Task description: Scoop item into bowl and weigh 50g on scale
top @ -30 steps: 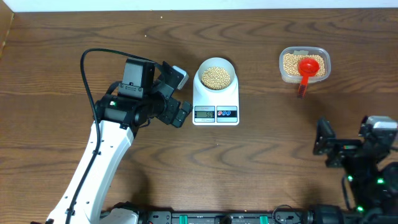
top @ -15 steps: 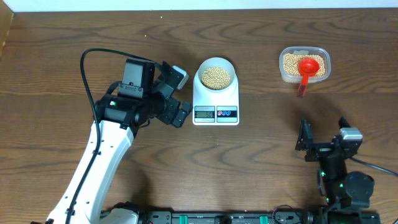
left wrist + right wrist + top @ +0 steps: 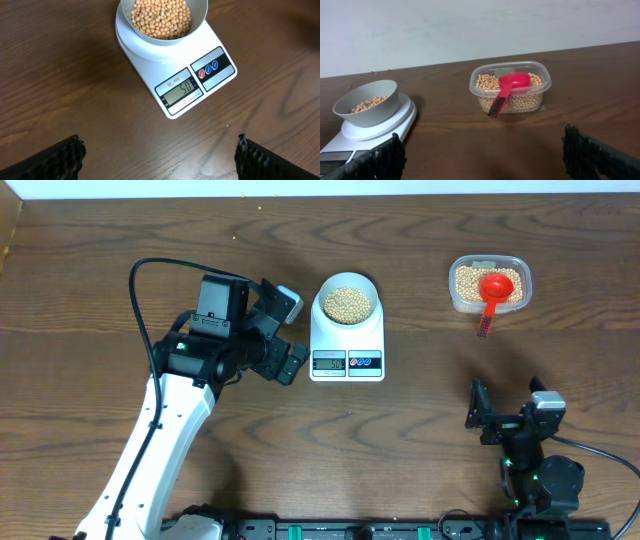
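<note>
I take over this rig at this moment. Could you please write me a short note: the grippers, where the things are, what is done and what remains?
Left gripper: open, empty, beside the scale.
Right gripper: open, empty, well above the table, facing the tub.
Bowl with beans stands on the scale; the display reads 50.
Red scoop lies in the tub on the remaining beans.
Done: scooping and weighing, it seems.
Left: nothing obvious; perhaps only confirm the reading.
</note>
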You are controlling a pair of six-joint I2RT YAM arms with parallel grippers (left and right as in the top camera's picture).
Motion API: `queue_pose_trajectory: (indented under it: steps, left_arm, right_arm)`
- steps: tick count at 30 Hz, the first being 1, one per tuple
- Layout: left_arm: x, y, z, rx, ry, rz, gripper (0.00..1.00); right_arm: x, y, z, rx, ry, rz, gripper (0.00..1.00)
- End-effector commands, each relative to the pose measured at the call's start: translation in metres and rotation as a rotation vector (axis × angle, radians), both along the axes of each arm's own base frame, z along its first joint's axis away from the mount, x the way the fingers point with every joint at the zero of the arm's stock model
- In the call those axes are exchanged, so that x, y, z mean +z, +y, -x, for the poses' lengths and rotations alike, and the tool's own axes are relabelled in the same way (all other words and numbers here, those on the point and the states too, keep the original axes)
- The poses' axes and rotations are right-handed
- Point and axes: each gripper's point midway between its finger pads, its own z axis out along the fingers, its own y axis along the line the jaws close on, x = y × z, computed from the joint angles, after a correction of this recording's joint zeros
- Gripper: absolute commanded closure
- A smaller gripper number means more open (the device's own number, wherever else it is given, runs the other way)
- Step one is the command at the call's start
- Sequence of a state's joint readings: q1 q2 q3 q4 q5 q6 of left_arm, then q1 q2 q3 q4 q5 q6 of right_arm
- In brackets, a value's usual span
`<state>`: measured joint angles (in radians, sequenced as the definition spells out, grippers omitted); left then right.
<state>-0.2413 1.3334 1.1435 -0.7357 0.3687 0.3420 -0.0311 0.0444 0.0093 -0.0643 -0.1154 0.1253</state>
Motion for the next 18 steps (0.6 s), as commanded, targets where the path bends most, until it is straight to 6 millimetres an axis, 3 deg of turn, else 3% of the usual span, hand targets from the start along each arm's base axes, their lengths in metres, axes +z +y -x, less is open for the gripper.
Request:
queue_pose_trajectory:
  steps: [1,18]
  left_arm:
    - [0.0028,-0.0017,-0.0020,-0.017,-0.008,0.005,0.02]
    - [0.0028,-0.0017,-0.0020,-0.017,-0.008,0.005,0.02]
  right_arm:
    - [0.0031,0.0062,0.0014,0.027,-0.021,0.023,0.01]
    - [0.0064,0.0100,0.0022,0.042,-0.035,0.022,0.01]
